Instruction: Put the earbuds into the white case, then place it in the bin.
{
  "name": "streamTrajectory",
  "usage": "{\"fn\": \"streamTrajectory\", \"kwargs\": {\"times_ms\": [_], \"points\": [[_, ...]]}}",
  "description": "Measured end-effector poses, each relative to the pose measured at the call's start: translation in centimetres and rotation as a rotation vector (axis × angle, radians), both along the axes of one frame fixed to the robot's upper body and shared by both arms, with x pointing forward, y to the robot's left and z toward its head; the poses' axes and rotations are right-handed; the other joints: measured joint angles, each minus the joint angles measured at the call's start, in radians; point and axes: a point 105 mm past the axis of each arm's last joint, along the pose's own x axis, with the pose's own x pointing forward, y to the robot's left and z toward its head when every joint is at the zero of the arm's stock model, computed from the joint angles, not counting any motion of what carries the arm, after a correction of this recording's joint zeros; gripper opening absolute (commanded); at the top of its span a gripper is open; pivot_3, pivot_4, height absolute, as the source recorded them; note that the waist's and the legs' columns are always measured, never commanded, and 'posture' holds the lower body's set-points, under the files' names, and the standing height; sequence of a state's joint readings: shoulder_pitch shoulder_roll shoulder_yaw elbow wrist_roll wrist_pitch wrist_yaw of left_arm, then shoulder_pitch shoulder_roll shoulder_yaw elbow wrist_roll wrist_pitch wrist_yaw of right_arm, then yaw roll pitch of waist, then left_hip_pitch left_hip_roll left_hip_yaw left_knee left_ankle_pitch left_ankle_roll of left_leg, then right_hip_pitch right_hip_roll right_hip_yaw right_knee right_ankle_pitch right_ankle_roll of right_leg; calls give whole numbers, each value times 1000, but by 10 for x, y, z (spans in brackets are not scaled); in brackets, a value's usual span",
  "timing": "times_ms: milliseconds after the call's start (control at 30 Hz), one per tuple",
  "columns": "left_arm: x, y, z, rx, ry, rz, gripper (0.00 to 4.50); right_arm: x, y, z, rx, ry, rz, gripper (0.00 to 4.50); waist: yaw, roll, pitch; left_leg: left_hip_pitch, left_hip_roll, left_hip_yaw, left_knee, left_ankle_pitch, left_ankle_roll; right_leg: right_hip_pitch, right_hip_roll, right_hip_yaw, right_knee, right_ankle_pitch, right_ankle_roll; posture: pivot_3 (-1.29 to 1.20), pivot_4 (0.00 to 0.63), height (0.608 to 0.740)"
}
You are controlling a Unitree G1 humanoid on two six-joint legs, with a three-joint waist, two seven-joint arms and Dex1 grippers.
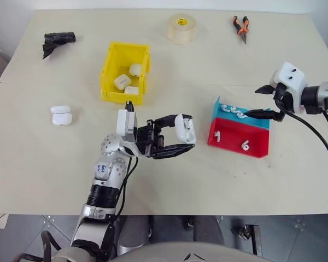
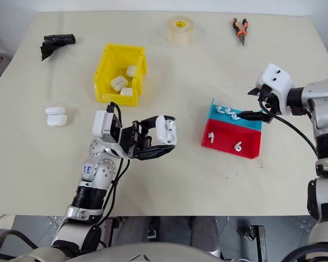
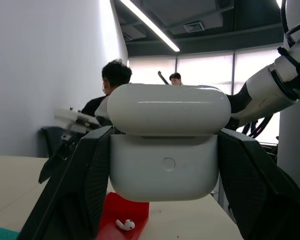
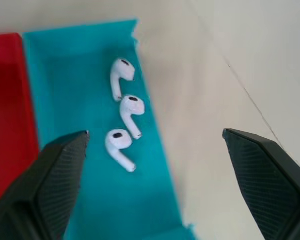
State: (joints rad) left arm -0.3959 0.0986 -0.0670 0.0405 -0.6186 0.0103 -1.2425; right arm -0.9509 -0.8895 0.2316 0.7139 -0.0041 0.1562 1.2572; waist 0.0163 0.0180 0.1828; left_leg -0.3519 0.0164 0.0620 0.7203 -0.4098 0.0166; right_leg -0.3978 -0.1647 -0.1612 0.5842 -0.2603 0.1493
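Resting on beige table: bin | left hand clamps white case | right hand spread

The left gripper's fingers cover both sides of the white case — the picture's lower edge cuts them off. Behind the case, a blurred white object cannot be identified. The red tray shows partly — one earbud visible.
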Motion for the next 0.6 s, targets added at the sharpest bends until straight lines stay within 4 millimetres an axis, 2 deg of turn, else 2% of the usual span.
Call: {"fn": "streamTrajectory", "kwargs": {"times_ms": [167, 300, 400, 600], "points": [[0, 1, -2, -1, 10, 13, 2930, 11, 8, -15, -97, 48, 62, 4460, -9, 0, 0, 0, 0, 0, 0, 0, 0, 0, 0, 0, 0, 0, 0, 0, 150, 740], [-1, 0, 2, -8, -6, 23, 2930, 12, 7, -18, -150, 72, 94, 4460, -20, 0, 0, 0, 0, 0, 0, 0, 0, 0, 0, 0, 0, 0, 0, 0, 150, 740], [-1, 0, 3, -10, -10, 28, 2930, 11, 10, -21, -157, 89, 119, 3863, -24, 0, 0, 0, 1, 0, 0, 0, 0, 0, 0, 0, 0, 0, 0, 0, 150, 740], [-1, 1, 2, -11, -2, 42, 2930, 11, 14, -24, -161, 106, 148, 1824, -24, 0, 0, 0, 1, 0, 0, 0, 0, 0, 0, 0, 1, 0, 0, 0, 150, 740]]}}
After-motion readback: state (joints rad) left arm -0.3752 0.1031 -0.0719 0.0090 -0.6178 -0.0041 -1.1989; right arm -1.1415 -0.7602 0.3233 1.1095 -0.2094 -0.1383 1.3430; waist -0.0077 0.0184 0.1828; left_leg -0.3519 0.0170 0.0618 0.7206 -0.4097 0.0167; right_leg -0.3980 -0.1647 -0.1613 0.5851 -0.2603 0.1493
